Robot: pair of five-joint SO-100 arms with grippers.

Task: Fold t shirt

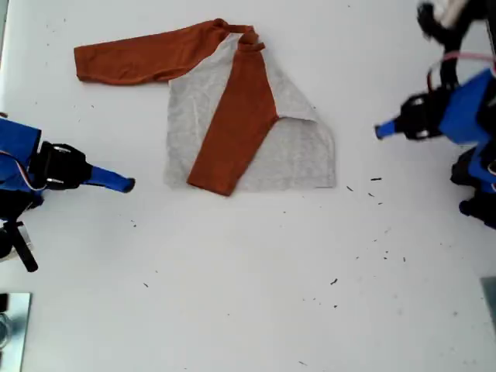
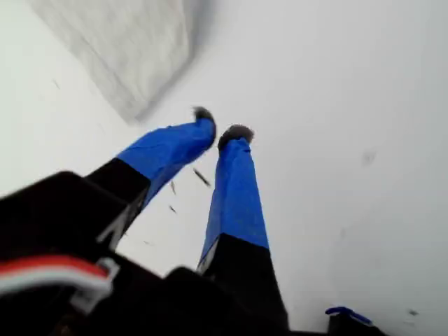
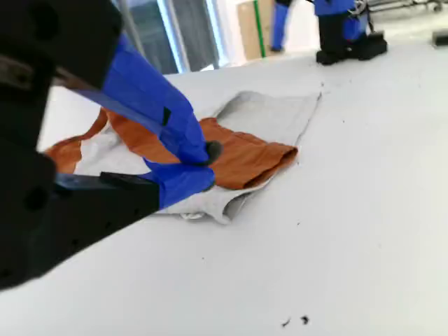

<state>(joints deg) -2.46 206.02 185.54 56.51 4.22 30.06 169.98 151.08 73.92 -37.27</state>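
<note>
The t shirt [image 1: 298, 155] lies flat on the white table, grey body up. One rust-orange sleeve [image 1: 240, 116] is folded diagonally across the body. The other sleeve [image 1: 139, 56] stretches out toward the exterior view's left. My first gripper [image 1: 380, 130] [image 2: 218, 133] hovers at the exterior view's right, shut and holding nothing, apart from the shirt's grey corner [image 2: 126, 49]. My second gripper [image 1: 128, 184] [image 3: 203, 164] sits at the exterior view's left, shut and holding nothing, short of the folded sleeve's cuff [image 3: 252, 157].
Small dark specks [image 1: 334, 281] dot the white table [image 1: 248, 318] in front of the shirt. A metal plate [image 1: 14, 329] lies at the exterior view's lower left corner. Another plate edge [image 1: 490, 298] shows at that view's right edge.
</note>
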